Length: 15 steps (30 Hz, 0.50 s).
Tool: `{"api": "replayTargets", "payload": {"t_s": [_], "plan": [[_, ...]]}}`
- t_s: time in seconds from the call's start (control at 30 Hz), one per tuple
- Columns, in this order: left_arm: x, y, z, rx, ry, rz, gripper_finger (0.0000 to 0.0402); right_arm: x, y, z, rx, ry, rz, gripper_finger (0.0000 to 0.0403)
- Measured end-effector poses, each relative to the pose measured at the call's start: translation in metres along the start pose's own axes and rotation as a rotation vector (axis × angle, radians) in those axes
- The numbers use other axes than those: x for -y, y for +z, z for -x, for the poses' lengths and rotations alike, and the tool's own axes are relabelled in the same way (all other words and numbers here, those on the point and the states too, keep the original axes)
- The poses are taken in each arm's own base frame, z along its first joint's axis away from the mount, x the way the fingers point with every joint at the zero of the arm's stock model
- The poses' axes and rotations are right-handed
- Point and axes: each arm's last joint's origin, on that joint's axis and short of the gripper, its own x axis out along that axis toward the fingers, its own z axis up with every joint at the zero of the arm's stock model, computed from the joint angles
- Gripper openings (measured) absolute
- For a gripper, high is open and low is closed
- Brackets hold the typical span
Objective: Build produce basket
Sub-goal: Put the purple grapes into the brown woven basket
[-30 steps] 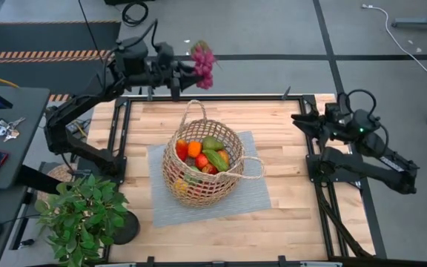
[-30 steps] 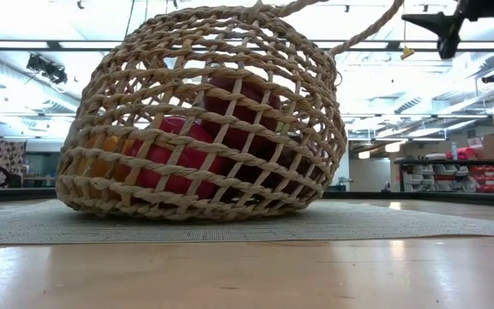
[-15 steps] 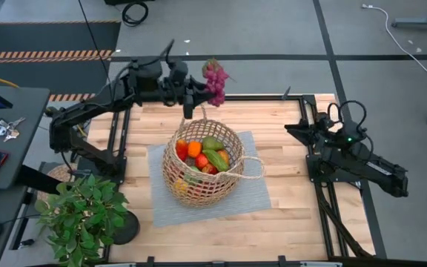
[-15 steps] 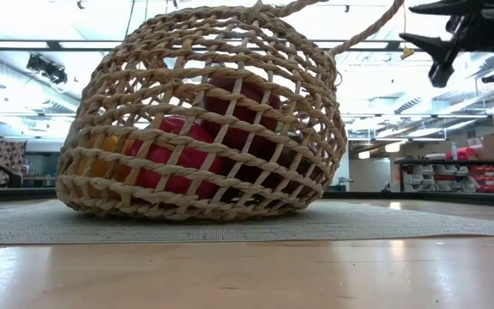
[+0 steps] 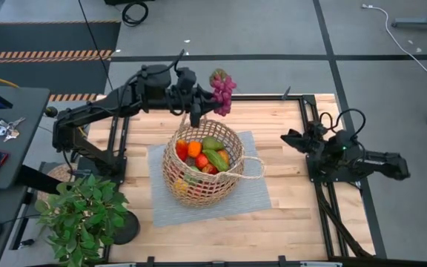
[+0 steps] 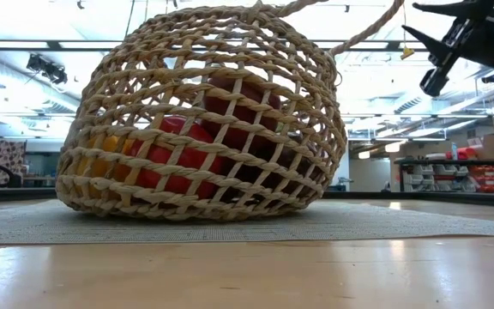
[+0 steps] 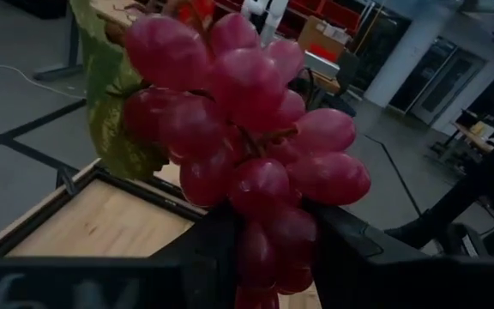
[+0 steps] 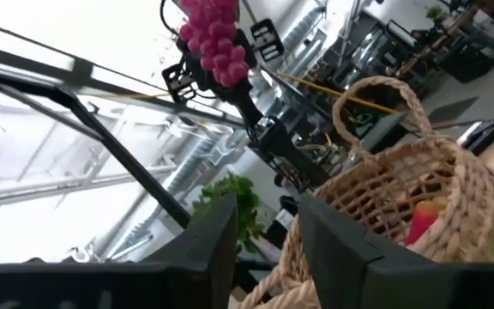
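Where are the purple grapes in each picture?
High view: the grapes hang from the left fingers, just past the basket's far rim.
Low view: not in it.
Left wrist view: grapes fill the middle.
Right wrist view: grapes near the top.
Shared landmark: the basket.

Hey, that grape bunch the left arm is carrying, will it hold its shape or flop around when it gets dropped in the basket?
The grape bunch probably stays clumped: its berries look packed together in the left gripper. Rounded and glossy, it may roll a little on the produce.
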Motion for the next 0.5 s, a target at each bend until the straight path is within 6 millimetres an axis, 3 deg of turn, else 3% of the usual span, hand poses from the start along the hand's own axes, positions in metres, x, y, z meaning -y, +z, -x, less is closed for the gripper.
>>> {"api": "replayTargets", "payload": {"t_s": [0.23,0.5], "plan": [[0.004,-0.008,-0.008,-0.04,-0.01,-0.07,0.0117,0.004,-0.009,0.0,-0.054,-0.076,0.094,0.0122],[0.008,-0.015,-0.013,-0.072,-0.019,-0.107,0.0117,0.025,-0.023,0.005,-0.239,-0.268,0.36,0.0122]]}}
